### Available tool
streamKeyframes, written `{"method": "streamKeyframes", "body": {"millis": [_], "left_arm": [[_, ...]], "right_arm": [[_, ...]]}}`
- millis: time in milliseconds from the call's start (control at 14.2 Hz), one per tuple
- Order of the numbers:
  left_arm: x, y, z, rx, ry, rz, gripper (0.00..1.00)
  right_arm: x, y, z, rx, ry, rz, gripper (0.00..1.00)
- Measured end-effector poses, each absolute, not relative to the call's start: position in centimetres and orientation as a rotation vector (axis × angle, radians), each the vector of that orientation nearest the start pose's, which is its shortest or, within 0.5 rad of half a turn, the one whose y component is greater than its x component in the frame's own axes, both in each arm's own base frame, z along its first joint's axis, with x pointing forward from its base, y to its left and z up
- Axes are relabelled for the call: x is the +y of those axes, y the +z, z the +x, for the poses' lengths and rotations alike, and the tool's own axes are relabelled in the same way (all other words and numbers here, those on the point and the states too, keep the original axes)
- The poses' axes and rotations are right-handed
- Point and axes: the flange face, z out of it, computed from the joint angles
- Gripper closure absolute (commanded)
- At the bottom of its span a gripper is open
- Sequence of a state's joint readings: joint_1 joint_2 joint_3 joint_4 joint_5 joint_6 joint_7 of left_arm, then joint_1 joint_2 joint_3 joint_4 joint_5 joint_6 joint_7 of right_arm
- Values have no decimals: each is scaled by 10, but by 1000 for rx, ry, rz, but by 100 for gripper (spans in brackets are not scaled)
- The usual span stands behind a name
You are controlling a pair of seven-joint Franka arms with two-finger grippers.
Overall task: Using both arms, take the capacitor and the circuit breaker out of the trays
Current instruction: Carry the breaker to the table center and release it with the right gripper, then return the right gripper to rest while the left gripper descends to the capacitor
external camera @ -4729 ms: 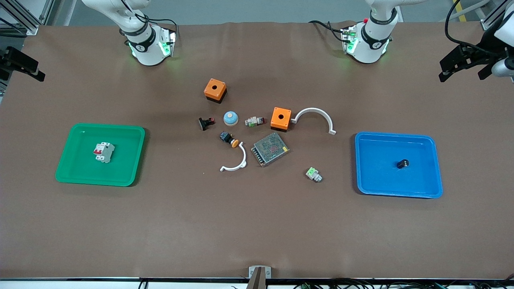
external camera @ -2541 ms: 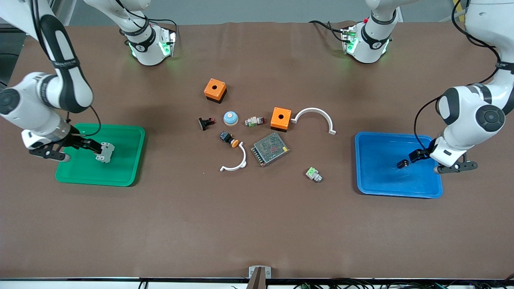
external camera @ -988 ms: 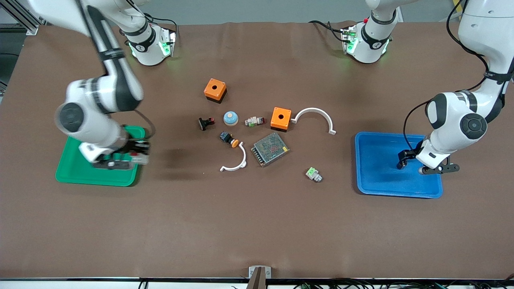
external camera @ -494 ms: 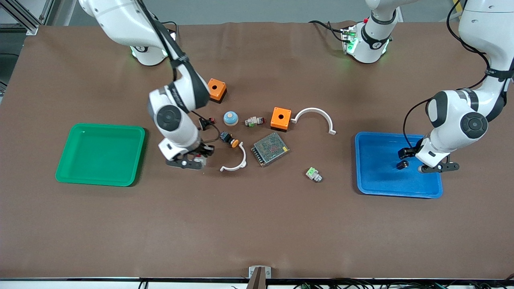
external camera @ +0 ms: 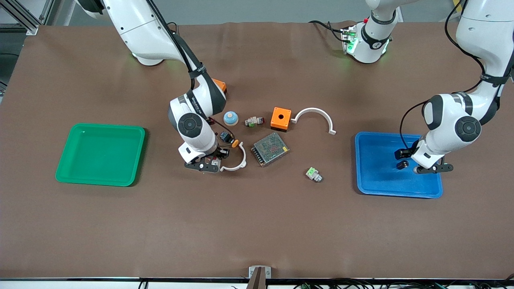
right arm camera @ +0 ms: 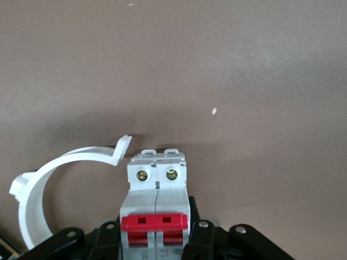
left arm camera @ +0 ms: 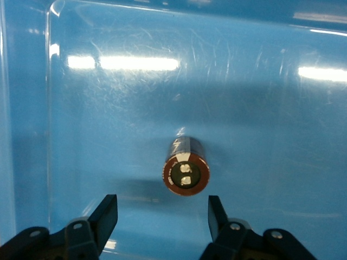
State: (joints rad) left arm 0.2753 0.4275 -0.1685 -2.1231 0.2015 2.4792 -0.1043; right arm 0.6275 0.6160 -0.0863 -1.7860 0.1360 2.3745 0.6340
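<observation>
Right now your two trays sit at the table's ends: the green tray (external camera: 100, 154) by the right arm's end holds nothing, and the blue tray (external camera: 397, 164) by the left arm's end holds the capacitor (left arm camera: 186, 172). At the table's middle you have a grey metal box (external camera: 270, 149), two orange boxes (external camera: 280, 118), two white arcs (external camera: 237, 162) and smaller parts. Your right gripper (external camera: 215, 161) is clamped on the breaker (right arm camera: 157, 214), low over the table with the nearer arc's tip just beside the breaker; a black push-button (external camera: 229, 138) lies close by. Your left gripper (left arm camera: 162, 216) hangs over the blue tray, jaws spread wider than the capacitor, which lies loose on the tray floor.
</observation>
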Motion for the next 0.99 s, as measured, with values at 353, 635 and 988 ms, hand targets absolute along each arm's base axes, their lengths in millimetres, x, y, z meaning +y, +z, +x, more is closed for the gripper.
{"method": "streamKeyframes", "body": {"millis": [353, 635, 988], "left_arm": [[60, 205, 567, -94, 88, -3090, 24], [60, 208, 570, -95, 74, -3090, 25], [58, 212, 575, -90, 55, -3091, 26]], "right_arm": [[339, 203, 556, 280, 80, -3113, 97], [337, 200, 554, 330, 92, -3115, 0], [326, 243, 584, 430, 100, -3103, 0]]}}
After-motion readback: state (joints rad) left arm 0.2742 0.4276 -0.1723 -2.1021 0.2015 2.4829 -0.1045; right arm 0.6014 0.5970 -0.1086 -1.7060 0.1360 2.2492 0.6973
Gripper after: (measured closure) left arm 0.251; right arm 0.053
